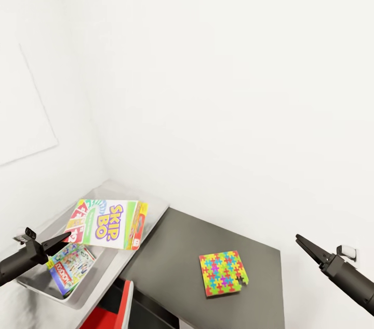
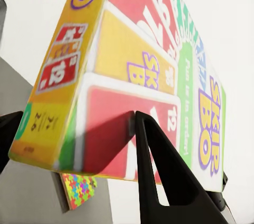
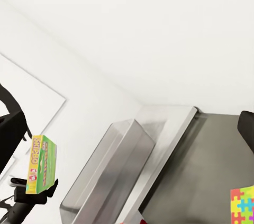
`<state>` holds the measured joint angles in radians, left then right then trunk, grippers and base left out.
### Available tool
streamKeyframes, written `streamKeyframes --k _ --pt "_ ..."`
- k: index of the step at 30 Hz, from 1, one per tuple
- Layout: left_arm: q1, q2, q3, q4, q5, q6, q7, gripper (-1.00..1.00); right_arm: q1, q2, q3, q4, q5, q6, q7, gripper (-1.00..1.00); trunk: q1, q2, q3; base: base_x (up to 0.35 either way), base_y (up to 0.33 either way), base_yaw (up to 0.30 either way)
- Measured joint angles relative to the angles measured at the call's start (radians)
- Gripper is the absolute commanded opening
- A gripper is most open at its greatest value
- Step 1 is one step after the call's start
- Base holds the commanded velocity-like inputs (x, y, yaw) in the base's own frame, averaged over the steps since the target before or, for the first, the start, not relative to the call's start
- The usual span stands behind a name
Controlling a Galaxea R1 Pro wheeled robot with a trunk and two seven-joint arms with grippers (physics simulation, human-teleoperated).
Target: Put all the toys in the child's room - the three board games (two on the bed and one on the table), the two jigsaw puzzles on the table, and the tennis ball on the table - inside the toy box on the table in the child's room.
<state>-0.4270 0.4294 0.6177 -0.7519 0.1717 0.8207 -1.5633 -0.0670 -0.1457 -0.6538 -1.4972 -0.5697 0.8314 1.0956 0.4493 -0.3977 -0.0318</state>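
My left gripper [image 1: 66,237] is shut on the edge of the green-white-red Skip-Bo board game [image 1: 109,222], holding it tilted over the light grey toy box [image 1: 115,262] at the table's left end. Up close, the Skip-Bo box [image 2: 143,60] sits between the dark fingers [image 2: 159,171]. A pale green colourful board game [image 1: 70,265] lies inside the toy box. One multicoloured jigsaw puzzle [image 1: 224,273] lies flat on the table's dark grey section [image 1: 171,246]. My right gripper [image 1: 307,246] hangs open and empty, to the right of the puzzle. The tennis ball is out of view.
White walls close in behind and to the left of the table. A red chair [image 1: 118,308] stands in front of the toy box, under the table's edge. In the right wrist view the toy box [image 3: 116,171] and the puzzle [image 3: 243,205] lie below.
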Motion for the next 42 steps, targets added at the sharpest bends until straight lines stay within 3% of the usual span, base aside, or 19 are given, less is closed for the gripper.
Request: streamKeyframes --k 42 --pt "0.0 0.0 0.001 0.001 -0.001 0.002 0.0 -1.0 0.0 0.0 -0.001 0.0 0.0 0.001 -0.003 1.0 0.0 0.0 0.0 0.011 0.023 0.0"
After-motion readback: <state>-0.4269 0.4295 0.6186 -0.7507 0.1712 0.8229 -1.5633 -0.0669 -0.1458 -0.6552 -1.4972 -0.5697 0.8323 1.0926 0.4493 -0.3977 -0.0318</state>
